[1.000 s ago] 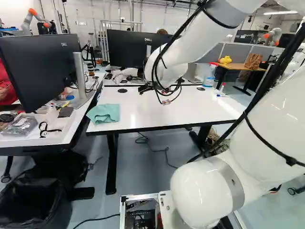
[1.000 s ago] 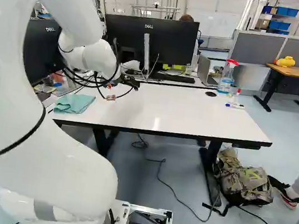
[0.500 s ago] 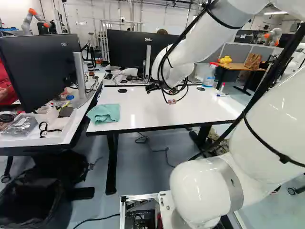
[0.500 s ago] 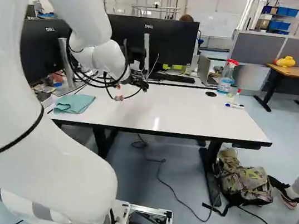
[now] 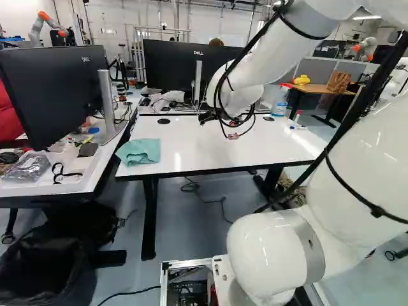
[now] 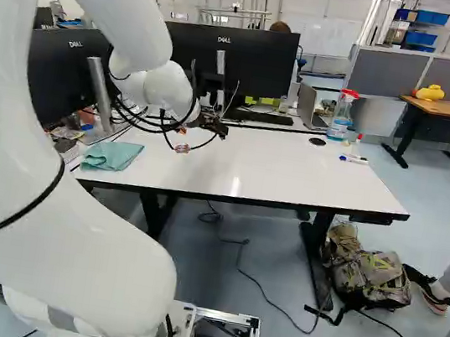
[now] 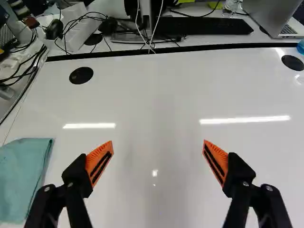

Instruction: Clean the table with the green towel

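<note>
I have the gripper (image 7: 158, 142) over the white counter (image 7: 156, 95), its two fingers spread wide with nothing between them. The green towel (image 5: 139, 151) lies folded and slightly rumpled on the near corner of the counter, at the left of the left base view; in the wrist view it sits off beside the gripper, outside the fingers. I judge that picking it up is the step in hand, with the wiping all to come.

I'd move sideways at this height until the towel is centred between the orange pads (image 7: 100, 164), then lower straight down with the fingers astride a raised fold. The cloth looks soft and thin, so I'd go low enough to gather a good bunch; a shallow pinch could slip out, while pressing too hard could jam the tips on the hard top. I'd keep the wrist clear of the monitor (image 5: 54, 95) beyond that corner, and watch that the hanging cable connector (image 5: 233, 136) doesn't drag on the cloth.
</note>
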Controlling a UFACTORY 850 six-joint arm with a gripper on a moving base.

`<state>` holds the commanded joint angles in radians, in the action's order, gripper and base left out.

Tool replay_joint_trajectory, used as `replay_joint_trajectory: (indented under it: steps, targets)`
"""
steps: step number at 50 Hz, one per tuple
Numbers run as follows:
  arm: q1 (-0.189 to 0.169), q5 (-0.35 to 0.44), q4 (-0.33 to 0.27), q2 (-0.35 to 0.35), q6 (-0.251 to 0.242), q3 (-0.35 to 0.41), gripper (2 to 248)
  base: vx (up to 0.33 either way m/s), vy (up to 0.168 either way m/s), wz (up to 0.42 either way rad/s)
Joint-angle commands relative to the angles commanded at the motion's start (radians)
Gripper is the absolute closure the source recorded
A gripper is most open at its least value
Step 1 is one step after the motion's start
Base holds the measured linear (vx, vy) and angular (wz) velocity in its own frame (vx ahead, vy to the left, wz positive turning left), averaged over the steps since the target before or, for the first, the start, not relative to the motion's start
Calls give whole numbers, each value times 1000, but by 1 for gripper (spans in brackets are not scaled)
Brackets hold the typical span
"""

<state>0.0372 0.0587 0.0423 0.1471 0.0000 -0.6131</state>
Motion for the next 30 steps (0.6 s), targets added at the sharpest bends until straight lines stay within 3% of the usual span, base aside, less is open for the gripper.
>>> replay_joint_trajectory:
  steps: [30]
  targets:
    - [-5, 103, -5, 17, 0, 66, 3, 0, 0, 0]
